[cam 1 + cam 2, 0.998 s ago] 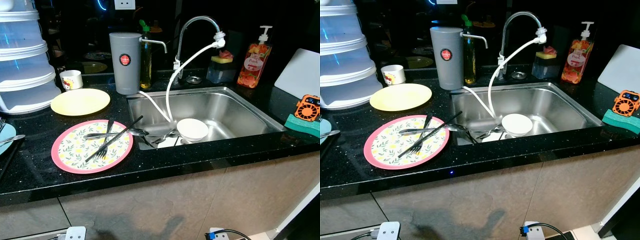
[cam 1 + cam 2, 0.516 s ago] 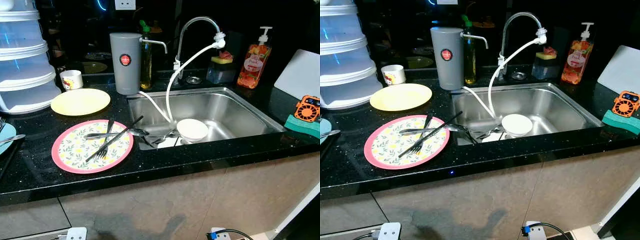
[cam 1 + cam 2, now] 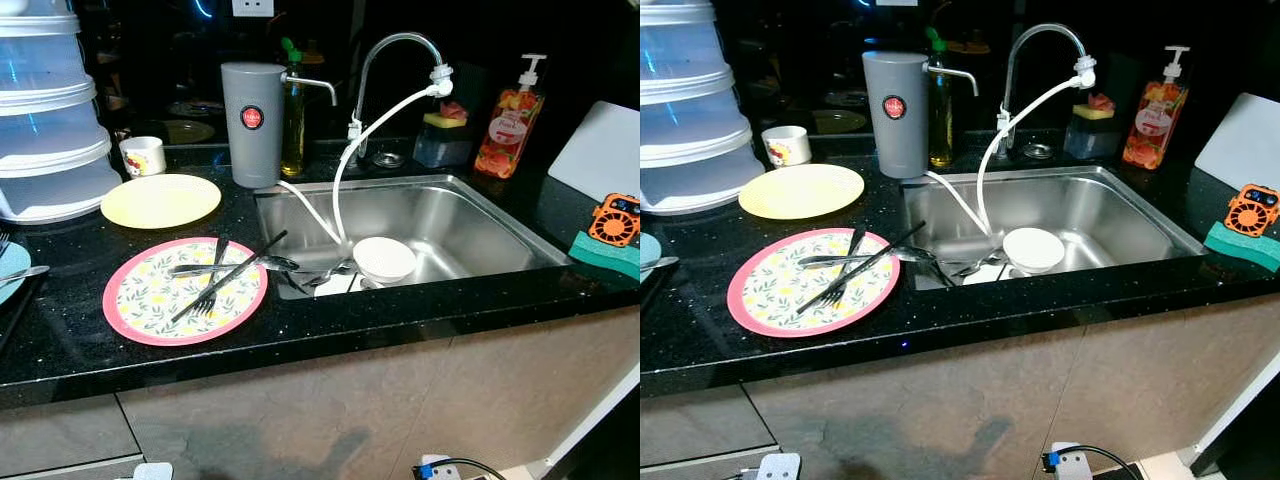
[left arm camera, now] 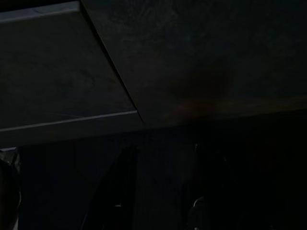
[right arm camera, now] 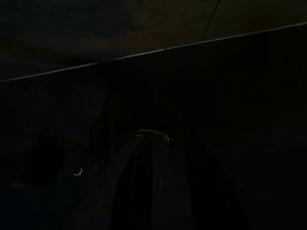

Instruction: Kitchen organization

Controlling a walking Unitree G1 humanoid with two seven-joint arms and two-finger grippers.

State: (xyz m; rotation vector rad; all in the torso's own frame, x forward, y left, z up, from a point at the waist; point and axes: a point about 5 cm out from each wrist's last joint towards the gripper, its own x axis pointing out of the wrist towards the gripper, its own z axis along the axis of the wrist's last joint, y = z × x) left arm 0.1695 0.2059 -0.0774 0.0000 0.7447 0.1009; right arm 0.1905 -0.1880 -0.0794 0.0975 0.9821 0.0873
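A pink-rimmed floral plate [image 3: 185, 291] lies on the black counter left of the sink, with a fork [image 3: 212, 283], a spoon [image 3: 225, 267] and a dark utensil crossed on top of it. Behind it sits a plain yellow plate [image 3: 160, 201], and a small white cup [image 3: 142, 157] stands further back. In the steel sink [image 3: 450, 215] a white bowl [image 3: 384, 259] rests beside more cutlery [image 3: 325, 275]. Both arms hang below the counter; the left gripper [image 4: 158, 191] and right gripper [image 5: 144, 187] are only dim shapes in the dark wrist views.
A grey water filter [image 3: 250, 125], an oil bottle [image 3: 291, 115], a tap with a white hose [image 3: 395, 95], a soap dispenser [image 3: 508, 120] and a sponge holder [image 3: 442, 135] line the back. Stacked clear containers [image 3: 50, 120] stand far left. An orange gadget [image 3: 614, 216] lies on a green sponge far right.
The camera has drifted slightly; nothing on the counter or in the sink has moved.
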